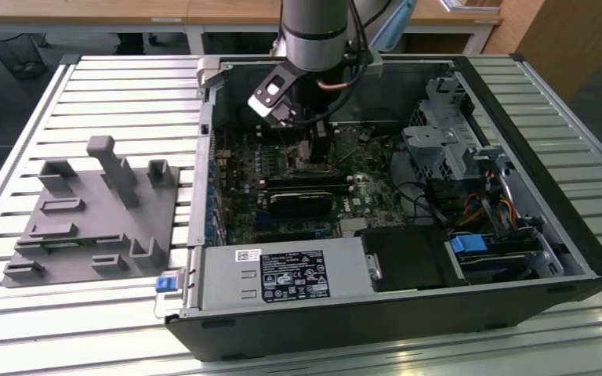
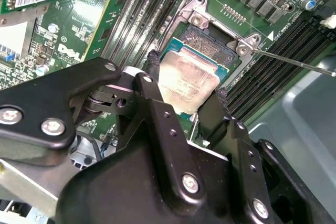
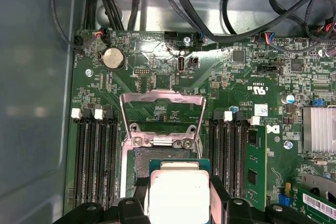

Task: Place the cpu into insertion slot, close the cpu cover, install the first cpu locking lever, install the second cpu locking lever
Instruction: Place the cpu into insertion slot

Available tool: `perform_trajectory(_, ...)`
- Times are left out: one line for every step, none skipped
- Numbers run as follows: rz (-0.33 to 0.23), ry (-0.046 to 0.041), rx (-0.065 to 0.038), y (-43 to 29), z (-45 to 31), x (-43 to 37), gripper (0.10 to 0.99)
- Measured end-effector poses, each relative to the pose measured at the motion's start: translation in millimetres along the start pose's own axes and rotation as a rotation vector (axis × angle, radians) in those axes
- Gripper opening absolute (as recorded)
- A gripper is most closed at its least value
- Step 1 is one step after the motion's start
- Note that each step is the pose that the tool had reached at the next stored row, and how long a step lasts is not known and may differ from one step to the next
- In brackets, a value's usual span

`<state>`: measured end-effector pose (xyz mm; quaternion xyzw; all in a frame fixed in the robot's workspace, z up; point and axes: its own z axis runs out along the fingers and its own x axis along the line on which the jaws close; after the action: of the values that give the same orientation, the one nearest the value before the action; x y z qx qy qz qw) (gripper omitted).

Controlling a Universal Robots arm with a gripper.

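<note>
My gripper [image 2: 185, 90] is shut on the cpu [image 2: 189, 80], a small square chip with a silvery-grey top, one black finger on each of two opposite edges. It hangs over the insertion slot [image 2: 210, 40], whose dark centre shows beyond the chip's far edge; I cannot tell whether chip and socket touch. In the first wrist view the cpu [image 3: 178, 190] partly covers the insertion slot [image 3: 140, 162], and the cpu cover [image 3: 161, 96] stands flipped open behind it. A thin metal locking lever [image 2: 294, 61] sticks out sideways, unlatched. In the exterior view the gripper [image 1: 303, 149] reaches down into the open computer case.
Memory slots [image 3: 94, 156] flank the socket on both sides. Cables [image 3: 210, 19] run along the case wall beyond the board. A silver power supply [image 1: 280, 278] and a drive cage [image 1: 447, 133] crowd the case. A grey parts fixture [image 1: 92, 211] sits on the slatted table.
</note>
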<state>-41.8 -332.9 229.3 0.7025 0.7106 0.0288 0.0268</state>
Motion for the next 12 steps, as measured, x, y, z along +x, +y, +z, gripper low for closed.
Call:
perform_trajectory(0.0, 0.0001, 0.0, -0.1, 0.9, 0.1, 0.541)
perform_trajectory(0.0, 0.0, 0.0, -0.2, 1.8, 0.1, 0.541)
perform_trajectory(0.0, 0.0, 0.0, -0.3, 2.9, 0.2, 0.541)
perform_trajectory(0.0, -0.0001, 0.0, -0.4, 4.1, 0.4, 0.541)
perform_trajectory(0.0, -0.0003, 0.0, -0.5, 5.2, 0.8, 0.541)
perform_trajectory(0.0, -0.0007, 0.0, -0.6, 6.7, 1.3, 0.541)
perform_trajectory(0.0, -0.001, 0.0, -0.7, 8.2, 1.9, 0.541)
perform_trajectory(0.0, -0.0014, 0.0, -0.8, 9.8, 2.8, 0.541)
perform_trajectory(0.001, -0.0021, 0.0, -0.9, 11.2, 3.6, 0.541)
perform_trajectory(0.001, -0.003, 0.0, -1.0, 12.5, 4.5, 0.541)
perform_trajectory(0.004, -0.004, 0.0, -1.1, 13.8, 5.4, 0.541)
perform_trajectory(0.007, -0.005, 0.0, -1.2, 14.9, 6.3, 0.541)
